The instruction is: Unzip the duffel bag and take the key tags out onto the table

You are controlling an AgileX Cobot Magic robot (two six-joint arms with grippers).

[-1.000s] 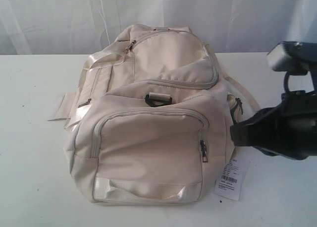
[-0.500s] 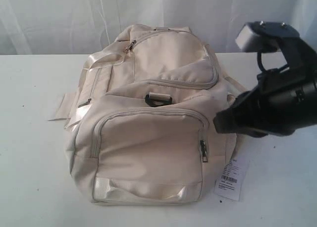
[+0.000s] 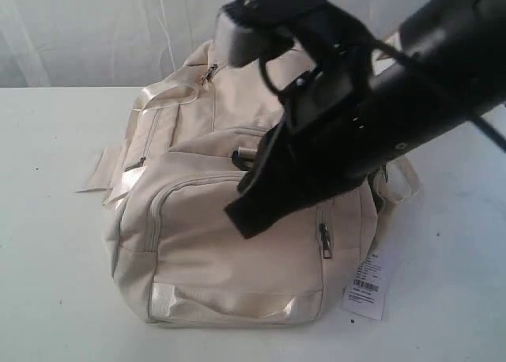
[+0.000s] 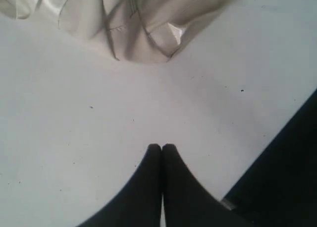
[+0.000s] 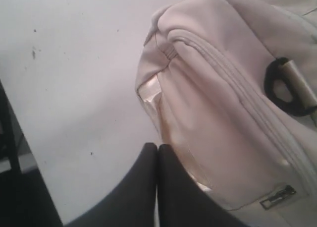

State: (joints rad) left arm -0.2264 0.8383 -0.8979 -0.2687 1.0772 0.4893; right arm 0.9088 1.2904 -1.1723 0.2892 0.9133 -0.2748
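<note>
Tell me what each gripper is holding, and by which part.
Nothing is held. The left gripper is shut and empty over the table. The right gripper is shut and empty, close to the duffel bag.

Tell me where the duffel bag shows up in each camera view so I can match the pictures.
Exterior view: the duffel bag fills the middle, partly hidden behind the right arm.
Left wrist view: only a strapped edge of the bag shows, along the picture's upper border.
Right wrist view: the bag fills the picture's right half.
Shared landmark: the white table under the bag, seen in all three views.
</note>
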